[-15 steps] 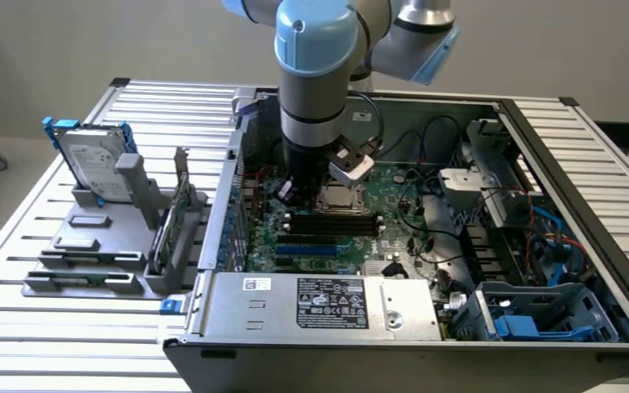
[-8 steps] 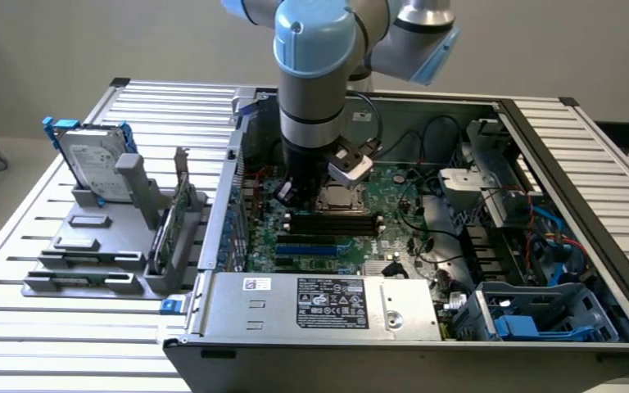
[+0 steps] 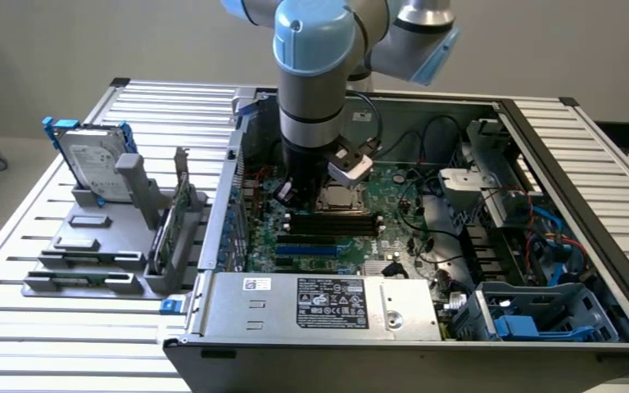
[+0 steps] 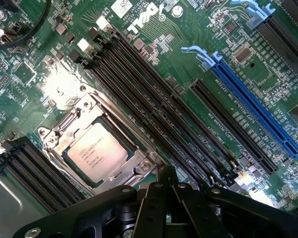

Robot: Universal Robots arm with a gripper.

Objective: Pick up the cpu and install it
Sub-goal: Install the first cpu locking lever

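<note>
Gripper (image 4: pixel 165 186) was shut with nothing between its black fingers (image 4: pixel 151 208), hovering just past the socket's edge over the green motherboard (image 4: pixel 188 29). The cpu (image 4: pixel 97 151) sat flat inside the metal-framed socket (image 4: pixel 57 144), silvery top up, printed text visible, apart from the gripper. Socket frame was around it on all sides; could not tell whether the retention frame was latched. Black memory slots (image 4: pixel 154 94) ran beside the socket on one side, another short bank of black slots (image 4: pixel 27 168) on the opposite side. Further along the board: a long blue expansion slot (image 4: pixel 253 106) with a pale blue clip at its end, then more black slots.

In the exterior view, nearest was the power supply (image 3: pixel 331 304) at the front edge of the open grey computer case (image 3: pixel 576 164). Behind it the arm (image 3: pixel 317 82) came straight down into the case, cpu (image 3: pixel 340 196) in its socket right below the wrist. Blue drive cage (image 3: pixel 544 315) at the exterior view's right. On the slatted desk (image 3: pixel 173 98) at the exterior view's left, a grey fixture rack (image 3: pixel 96 246) held the upright hard drive (image 3: pixel 94 164) with blue brackets, well apart from the case interior
</note>
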